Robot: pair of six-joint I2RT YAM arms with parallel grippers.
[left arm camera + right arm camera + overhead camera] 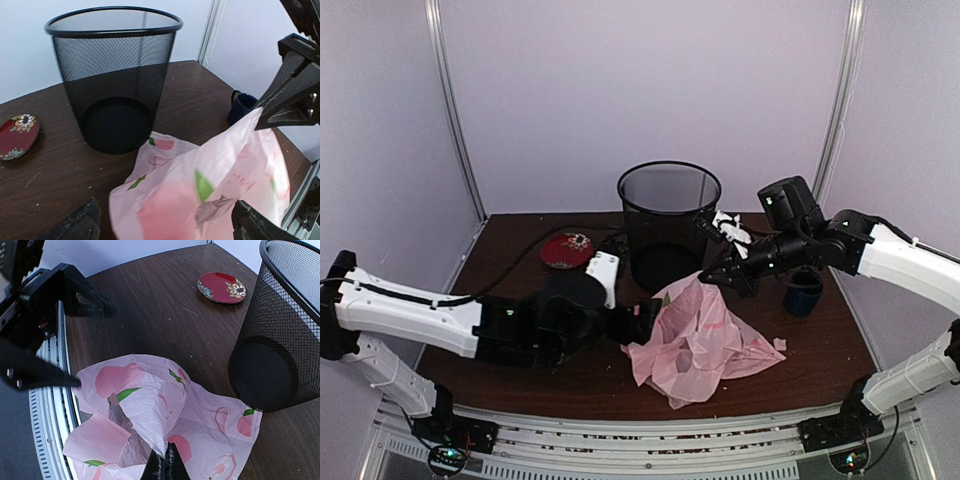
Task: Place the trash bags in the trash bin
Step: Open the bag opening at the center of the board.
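Observation:
The pale-pink trash bag (705, 345) with pink fruit prints lies crumpled on the dark table, in front of the trash bin (668, 225). My right gripper (722, 272) is shut on a pinched peak of the bag (150, 410) and holds it up off the table beside the bin (282, 335). My left gripper (648, 318) stands wide open at the bag's left edge. In the left wrist view the bag (200, 195) fills the gap between its fingers (75, 226). The black mesh bin (115, 75) stands upright with nothing inside.
A red flowered plate (566, 250) lies left of the bin. A dark-blue mug (803, 293) stands at the right, under the right arm. A small pink scrap (780, 344) lies beside the bag.

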